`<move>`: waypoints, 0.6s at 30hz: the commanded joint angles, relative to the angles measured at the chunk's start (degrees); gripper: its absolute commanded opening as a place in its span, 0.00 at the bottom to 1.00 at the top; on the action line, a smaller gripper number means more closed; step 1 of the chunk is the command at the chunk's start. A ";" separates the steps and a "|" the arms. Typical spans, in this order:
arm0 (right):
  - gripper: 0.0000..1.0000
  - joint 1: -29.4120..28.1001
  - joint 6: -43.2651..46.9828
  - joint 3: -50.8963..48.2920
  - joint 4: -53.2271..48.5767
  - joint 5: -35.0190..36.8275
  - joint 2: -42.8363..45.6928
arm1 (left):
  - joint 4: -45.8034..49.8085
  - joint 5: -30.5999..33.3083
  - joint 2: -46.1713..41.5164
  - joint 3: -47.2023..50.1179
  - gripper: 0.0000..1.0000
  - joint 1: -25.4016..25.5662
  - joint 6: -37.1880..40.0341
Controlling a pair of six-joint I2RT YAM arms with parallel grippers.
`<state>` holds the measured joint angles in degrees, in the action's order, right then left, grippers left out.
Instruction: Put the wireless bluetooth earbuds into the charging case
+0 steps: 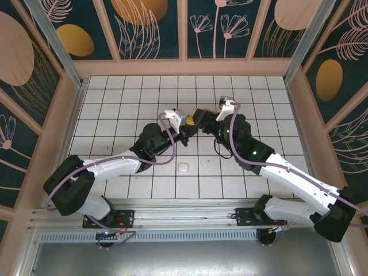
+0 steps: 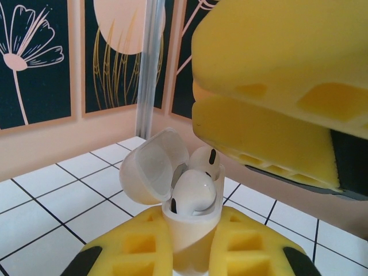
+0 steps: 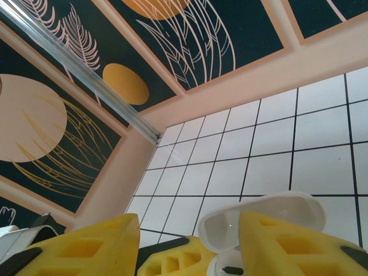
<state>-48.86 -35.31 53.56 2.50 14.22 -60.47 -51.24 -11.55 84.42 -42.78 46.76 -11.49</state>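
Your left claw (image 2: pixel 191 247) is clamped together on the lower body of the charging case (image 2: pixel 155 172), which it holds upright above the tiles with the hinged lid swung open to the left. Two earbuds sit in the case: the front one (image 2: pixel 194 192) looks to ride high and a little tilted, and the rear one (image 2: pixel 204 160) is just behind it. To the right and above, your right claw (image 3: pixel 190 238) hovers near the case with its jaws apart and nothing between them. Down on the tiles lie a second case (image 1: pixel 183 167) and, to its right, a small white piece (image 1: pixel 207 163), probably a loose earbud. To seat the front earbud well, hold the case steady on the left, bring the right claw straight down over the earbud clear of the lid, and press gently so the case neither twists nor slips.
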 commanded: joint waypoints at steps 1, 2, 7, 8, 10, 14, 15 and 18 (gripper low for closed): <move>0.49 -0.20 -2.02 2.08 -1.52 -1.55 1.23 | 0.87 -1.15 -1.80 -2.22 0.00 -0.59 -1.61; 0.49 -0.18 -2.21 2.00 -1.53 -1.69 1.33 | 1.86 -0.89 -1.75 -2.68 0.00 -0.67 -1.57; 0.50 -0.07 -3.14 1.85 -2.42 -1.98 1.94 | 5.29 0.82 -1.84 -3.64 0.00 -0.74 -1.50; 0.50 0.07 -3.27 2.01 -2.55 -2.15 2.10 | 5.65 0.87 -1.93 -3.50 0.00 -0.99 -1.52; 0.50 0.16 -2.97 2.70 -3.28 -2.28 2.49 | 6.06 0.29 -2.09 -3.24 0.00 -1.44 -1.67; 0.50 0.46 0.68 6.70 -8.07 -0.94 2.61 | 6.16 -3.29 -3.01 -2.24 0.00 -3.80 -3.03; 0.49 0.80 1.92 7.81 -9.48 -0.41 2.83 | 6.16 -4.76 -3.34 -1.87 0.00 -4.60 -3.26; 0.49 3.83 4.72 10.85 -13.45 -1.81 3.58 | 7.14 -8.66 -4.95 -0.90 0.00 -6.45 -1.62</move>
<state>-47.42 -34.44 60.62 -6.70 12.86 -59.13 -44.23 -15.33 82.19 -44.56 41.78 -13.41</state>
